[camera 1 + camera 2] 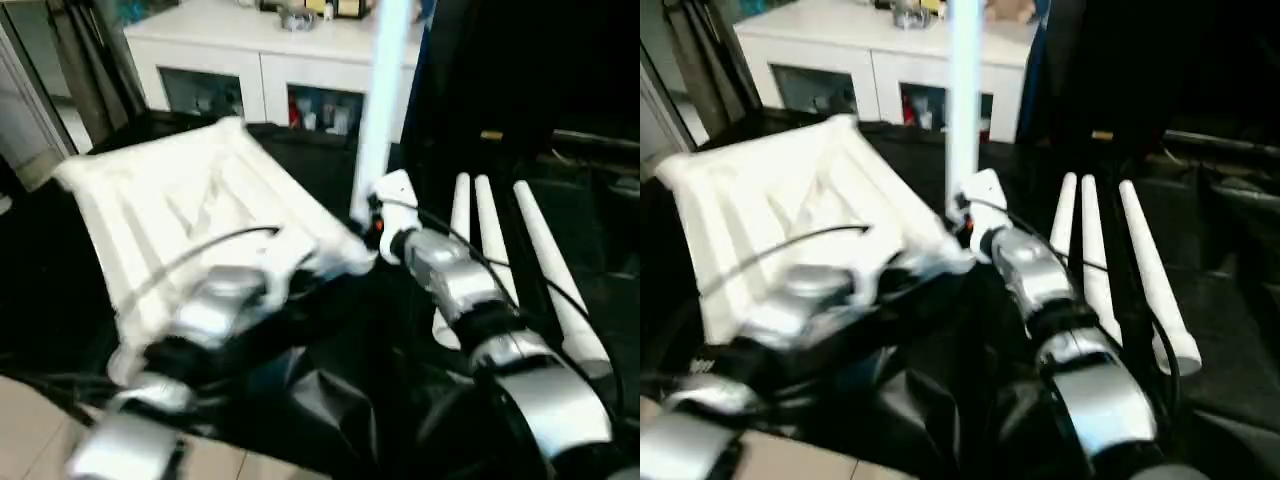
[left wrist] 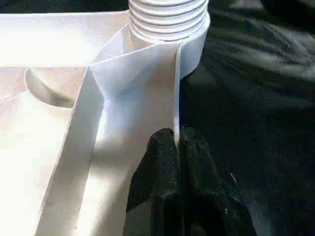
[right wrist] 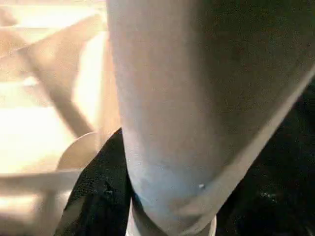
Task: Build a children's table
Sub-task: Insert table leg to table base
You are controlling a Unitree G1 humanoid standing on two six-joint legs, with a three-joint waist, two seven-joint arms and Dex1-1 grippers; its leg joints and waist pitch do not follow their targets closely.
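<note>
The white tabletop [image 1: 190,210] lies underside up and tilted on the black surface, ribs showing. A white leg [image 1: 380,110] stands upright at its near right corner, its threaded end [image 2: 167,17] sitting in the round corner socket [image 2: 193,46]. My right gripper [image 1: 385,215] is shut on this leg low down, and the leg [image 3: 187,98] passes beside a black finger [image 3: 98,196]. My left gripper [image 2: 176,137] is shut on the tabletop's thin rim wall just short of that socket. Three more legs [image 1: 500,250] lie side by side to the right.
A white cabinet [image 1: 260,70] with glass doors stands behind the work. Dark frames and black cloth [image 2: 256,98] surround the tabletop at the right. A cable [image 1: 200,250] runs over my left forearm. Pale floor [image 1: 40,440] shows at the near left.
</note>
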